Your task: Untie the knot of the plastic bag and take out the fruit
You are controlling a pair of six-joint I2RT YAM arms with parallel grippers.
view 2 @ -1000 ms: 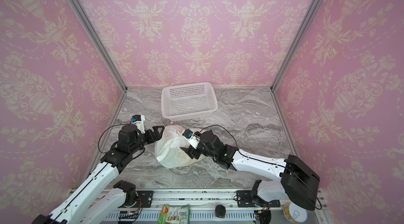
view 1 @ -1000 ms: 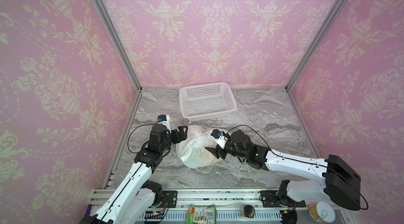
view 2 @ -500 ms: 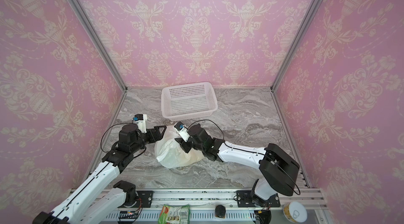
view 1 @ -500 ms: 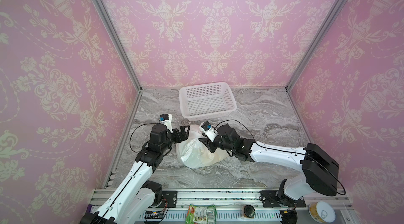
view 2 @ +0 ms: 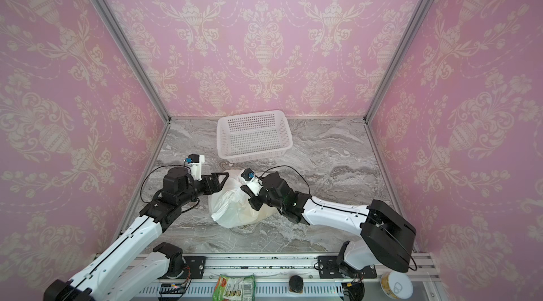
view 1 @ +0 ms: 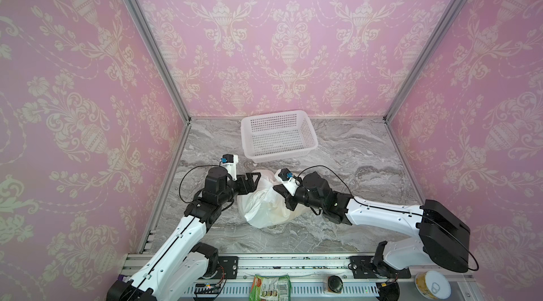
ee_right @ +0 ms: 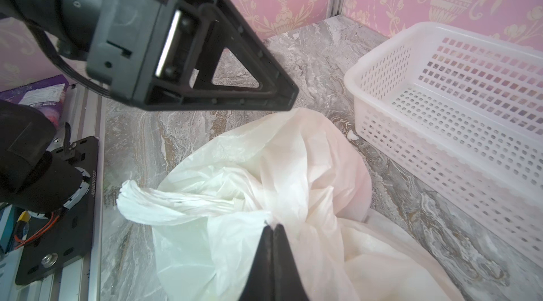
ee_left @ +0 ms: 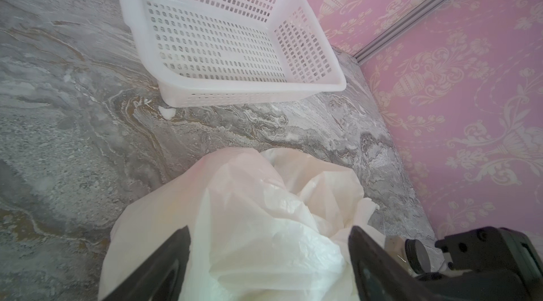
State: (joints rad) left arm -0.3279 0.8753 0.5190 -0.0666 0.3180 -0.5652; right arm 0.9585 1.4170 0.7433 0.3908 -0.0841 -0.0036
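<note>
The white plastic bag (view 1: 264, 210) (view 2: 235, 211) lies crumpled on the marble floor between both arms. My left gripper (view 1: 256, 181) (ee_left: 269, 229) is open, its fingers (ee_left: 164, 258) astride the bag's top (ee_left: 264, 196) without pinching it. My right gripper (view 1: 277, 193) (ee_right: 273, 225) is shut, its tips pinching a fold of the bag (ee_right: 293, 173) at the bunched top. A twisted handle strand (ee_right: 176, 201) sticks out sideways from that bunch; I cannot make out the knot itself. The fruit is hidden inside the bag, showing only as a faint peach tint.
A white perforated basket (view 1: 282, 157) (ee_left: 252, 88) (ee_right: 349, 82) stands behind the bag near the back wall. Pink walls close in three sides. On the front rail lie a green packet (view 1: 269, 284), a jar with a black lid (view 1: 335, 283) and a tin can (view 1: 433, 284).
My right gripper shifted a little over the bag and closed on its plastic. The left gripper stayed at the bag's top, its fingers narrowing slightly.
</note>
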